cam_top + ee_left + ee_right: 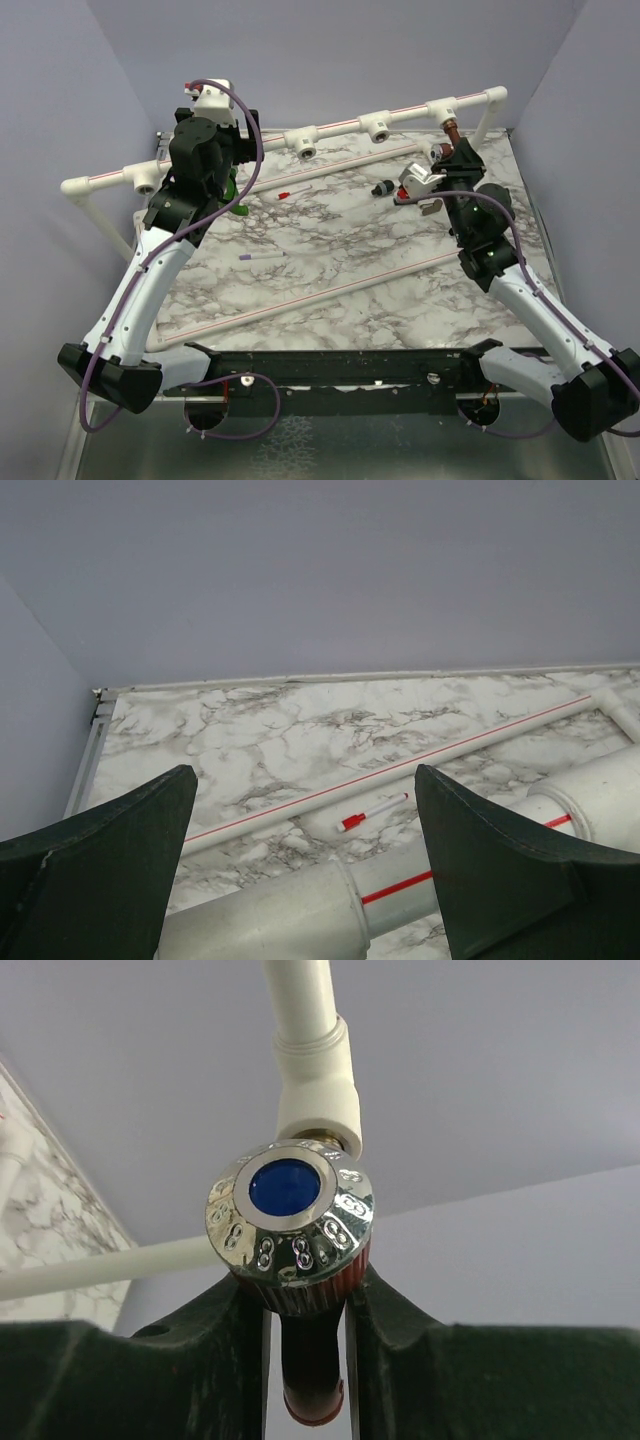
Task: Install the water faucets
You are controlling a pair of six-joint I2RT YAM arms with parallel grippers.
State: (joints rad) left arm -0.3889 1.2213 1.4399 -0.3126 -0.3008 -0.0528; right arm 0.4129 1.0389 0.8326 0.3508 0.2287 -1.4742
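Observation:
The reddish-brown faucet (314, 1378) with a silvery, blue-centred cap (290, 1222) sits between my right gripper's (306, 1285) fingers, its back end at a white fitting (318, 1100) of the raised pipe. In the top view this gripper (449, 142) is at the pipe's right T-fitting (444, 110). The green faucet (233, 191) shows partly under my left wrist, by the pipe's left part. My left gripper (305, 775) is open, its fingers above the thick white pipe (300, 910), and it holds nothing. The green faucet is out of the left wrist view.
The raised white pipe frame (340, 125) with several T-fittings runs across the back. On the marble table (330, 250) lie two long thin pipes (300, 300), a red-capped stick (295, 190), a purple-tipped stick (262, 256), a small black part (381, 188) and a silvery-red part (414, 181).

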